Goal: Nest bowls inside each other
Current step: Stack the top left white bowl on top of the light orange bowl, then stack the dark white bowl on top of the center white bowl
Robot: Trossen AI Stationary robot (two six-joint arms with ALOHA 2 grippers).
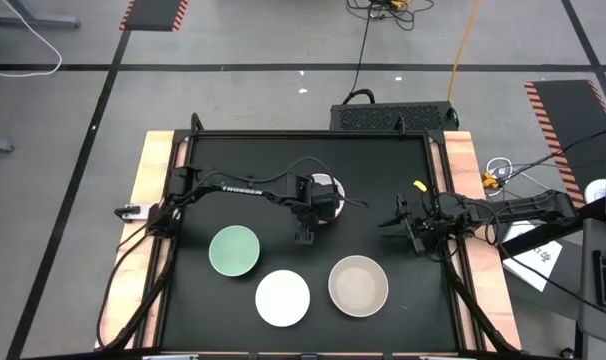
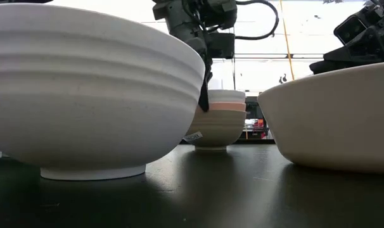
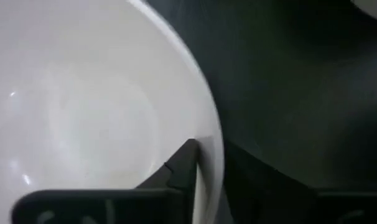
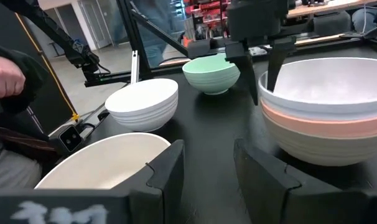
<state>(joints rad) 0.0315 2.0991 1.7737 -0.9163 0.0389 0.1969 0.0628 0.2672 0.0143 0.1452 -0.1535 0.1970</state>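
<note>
A stack of three bowls (image 1: 330, 193) stands at mid-table: a white bowl (image 4: 325, 87) sits in an orange-coral bowl (image 4: 313, 123), which sits in an olive-grey bowl (image 4: 328, 149). My left gripper (image 4: 262, 78) is shut on the top white bowl's rim. A mint green bowl (image 1: 233, 250), a second white bowl (image 1: 283, 297) and a slightly larger beige bowl (image 1: 358, 285) stand apart on their feet near the table's near edge. My right gripper (image 4: 207, 162) is open and waits to the right of the stack, touching nothing. My left gripper holds the top white bowl by its rim (image 3: 208, 134), on the side facing the table's near-left. One finger (image 3: 183, 165) is inside the bowl and the other outside. The fingers come from above, pointing down. The bowl sits level, nested in the orange-coral bowl.
Bare black tabletop (image 1: 233, 180) lies left of the stack and between the stack and the three loose bowls. A person's hand (image 4: 5, 78) and a sleeve show beyond the table in the right wrist view. Wooden strips (image 1: 153, 170) border the table's sides.
</note>
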